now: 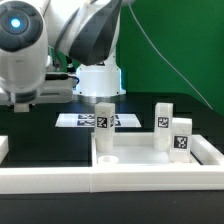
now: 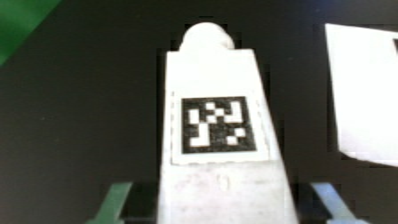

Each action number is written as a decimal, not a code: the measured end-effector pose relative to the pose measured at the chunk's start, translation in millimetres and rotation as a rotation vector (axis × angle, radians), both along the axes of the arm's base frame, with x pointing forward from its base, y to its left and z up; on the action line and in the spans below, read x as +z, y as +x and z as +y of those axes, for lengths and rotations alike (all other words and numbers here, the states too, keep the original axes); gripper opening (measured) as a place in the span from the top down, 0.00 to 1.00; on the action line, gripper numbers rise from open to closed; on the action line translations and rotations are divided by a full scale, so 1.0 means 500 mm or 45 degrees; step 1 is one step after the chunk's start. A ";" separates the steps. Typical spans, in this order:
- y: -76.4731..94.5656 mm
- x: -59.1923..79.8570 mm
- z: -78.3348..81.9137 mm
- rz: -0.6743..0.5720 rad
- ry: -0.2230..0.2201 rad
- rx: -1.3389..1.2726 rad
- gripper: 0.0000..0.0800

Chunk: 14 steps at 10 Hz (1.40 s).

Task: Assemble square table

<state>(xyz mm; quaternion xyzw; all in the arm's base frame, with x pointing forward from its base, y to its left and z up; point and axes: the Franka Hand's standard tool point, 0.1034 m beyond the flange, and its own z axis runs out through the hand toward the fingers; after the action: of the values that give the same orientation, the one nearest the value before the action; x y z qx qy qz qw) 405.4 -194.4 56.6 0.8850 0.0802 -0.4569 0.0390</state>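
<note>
Closest to the wrist camera, the gripper (image 2: 217,200) pinches a white leg (image 2: 217,120), its tag facing up, one finger on each side. Farther off, the square tabletop (image 1: 150,165) rests on the black table (image 1: 40,130), three legs (image 1: 163,122) standing in it, the marker board (image 1: 75,120) beyond.

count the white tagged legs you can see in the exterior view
3. One leg stands at the table top's far-left part in the exterior view, two legs stand close together toward its right. Others may be hidden behind the arm or out of frame.
</note>
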 end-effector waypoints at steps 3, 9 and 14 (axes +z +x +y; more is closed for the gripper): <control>0.021 -0.003 -0.006 -0.155 0.007 0.028 0.64; 0.065 0.006 0.047 -0.597 0.025 0.040 0.64; 0.086 0.019 0.071 -0.924 0.060 0.026 0.64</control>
<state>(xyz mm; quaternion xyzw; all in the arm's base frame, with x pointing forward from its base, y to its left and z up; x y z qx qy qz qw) 448.3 -158.8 66.2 0.9894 0.0804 -0.1107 0.0489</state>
